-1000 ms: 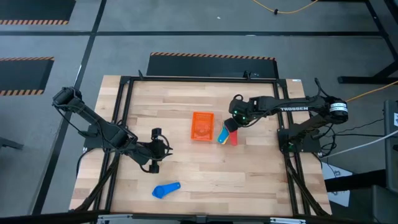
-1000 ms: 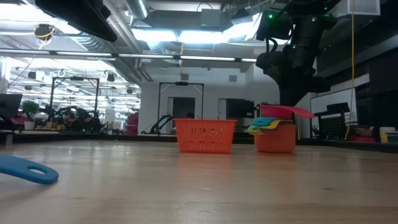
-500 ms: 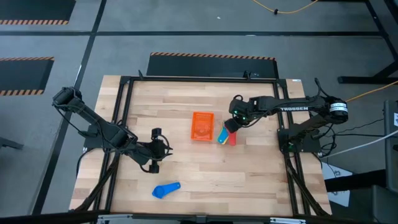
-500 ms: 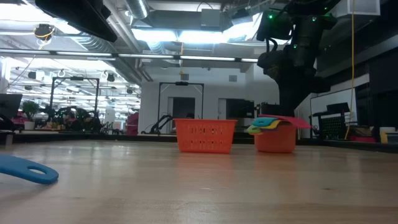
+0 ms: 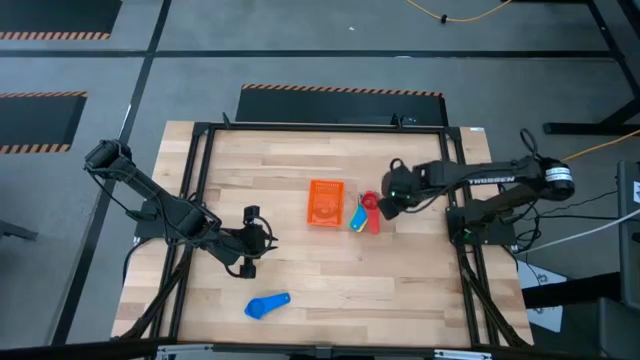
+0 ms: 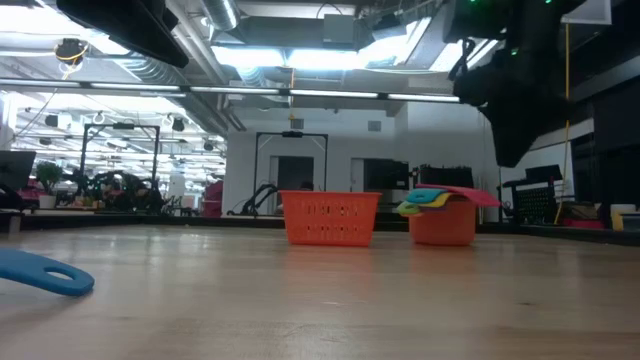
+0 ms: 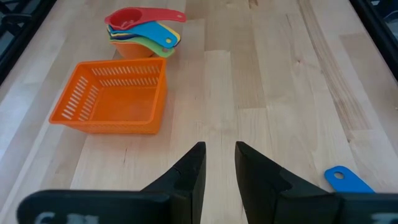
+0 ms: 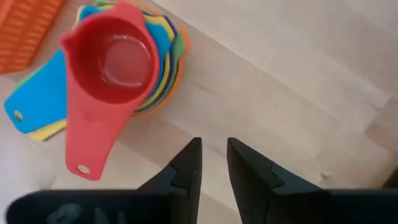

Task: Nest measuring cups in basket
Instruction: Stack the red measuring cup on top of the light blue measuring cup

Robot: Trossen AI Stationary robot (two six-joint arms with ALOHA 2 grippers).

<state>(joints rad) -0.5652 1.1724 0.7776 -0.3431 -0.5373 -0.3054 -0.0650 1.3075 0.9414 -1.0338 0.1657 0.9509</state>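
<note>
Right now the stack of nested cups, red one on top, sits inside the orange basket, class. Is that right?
Not quite: the stack of nested cups, red on top, stands on the table beside the orange basket, not in it. The left wrist view shows the basket empty.

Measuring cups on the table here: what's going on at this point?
The right gripper hangs empty beside a stack of nested cups, red cup on top, standing on the table next to the orange basket, not in it. The basket looks empty. One blue cup lies alone near the front edge. The left gripper waits over the table, holding nothing.
</note>
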